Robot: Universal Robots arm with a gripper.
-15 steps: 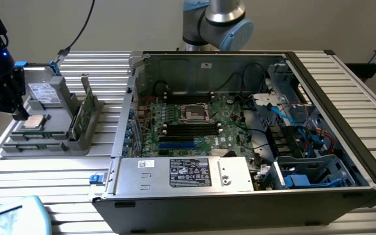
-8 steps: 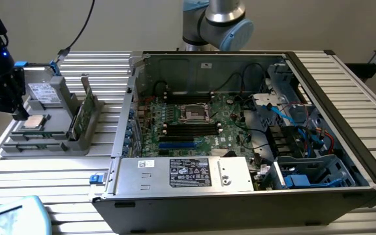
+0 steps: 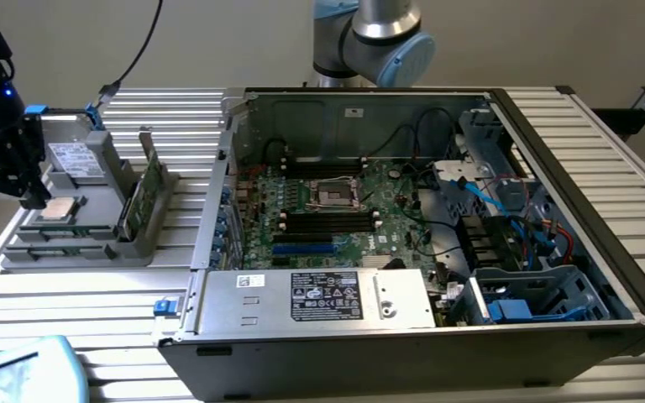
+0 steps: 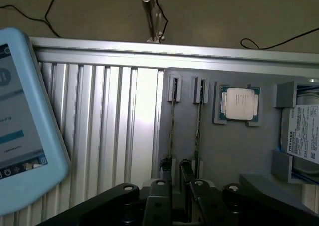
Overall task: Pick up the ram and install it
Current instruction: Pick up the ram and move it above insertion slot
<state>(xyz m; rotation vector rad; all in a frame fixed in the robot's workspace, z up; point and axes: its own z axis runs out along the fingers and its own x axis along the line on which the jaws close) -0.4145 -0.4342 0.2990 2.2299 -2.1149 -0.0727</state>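
The ram (image 3: 134,206) stands upright in the grey tray (image 3: 76,256) — hand (image 3: 31,195) nearby.

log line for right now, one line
claw open, empty | over tray | two ram sticks upright in tray slots | not picked

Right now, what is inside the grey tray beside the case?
Two ram sticks on edge, a processor chip, a labelled drive. From the exterior view, the gripper covers the drive's edge.
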